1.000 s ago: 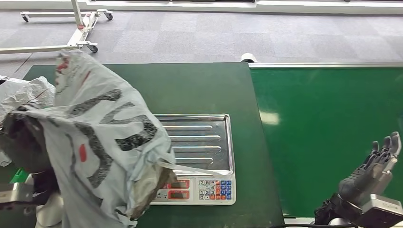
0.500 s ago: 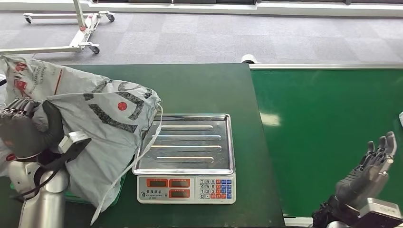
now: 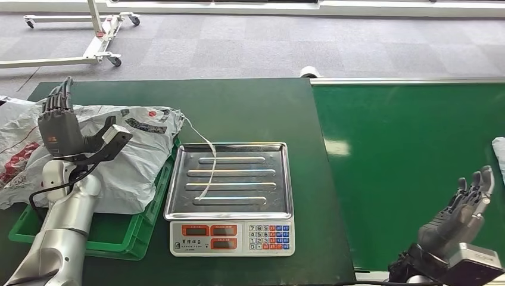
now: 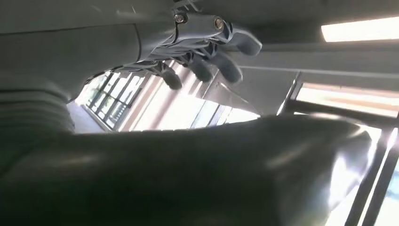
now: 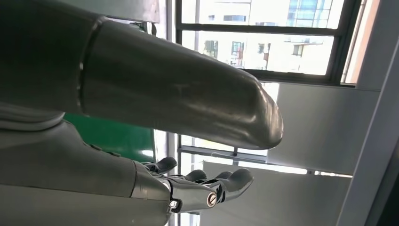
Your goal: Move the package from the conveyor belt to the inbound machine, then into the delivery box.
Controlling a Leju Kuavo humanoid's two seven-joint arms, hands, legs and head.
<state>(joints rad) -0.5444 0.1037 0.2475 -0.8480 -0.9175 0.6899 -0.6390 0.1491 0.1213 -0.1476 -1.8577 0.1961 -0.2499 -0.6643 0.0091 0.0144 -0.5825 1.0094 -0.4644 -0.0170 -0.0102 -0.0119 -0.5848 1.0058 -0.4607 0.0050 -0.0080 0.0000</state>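
Observation:
The package (image 3: 140,152), a grey-white plastic mailer bag with black and red print, lies in the green delivery box (image 3: 116,235) at the left of the dark table. A thin strip from the bag trails onto the steel tray of the inbound scale (image 3: 235,179). My left hand (image 3: 59,122) is raised over the bag with fingers spread upward and holds nothing; the left wrist view shows its fingers (image 4: 207,66) apart. My right hand (image 3: 461,208) hovers open over the green conveyor belt (image 3: 411,161), its fingers (image 5: 211,183) extended in the right wrist view.
Another white package (image 3: 499,149) peeks in at the belt's right edge. More crumpled bags (image 3: 15,143) lie left of the box. A white wheeled frame (image 3: 89,47) stands on the grey carpet beyond the table.
The left hand swung the bag from above the scale to the left, lowered it into the green box and let go. It now stands open above it. The right hand barely moved.

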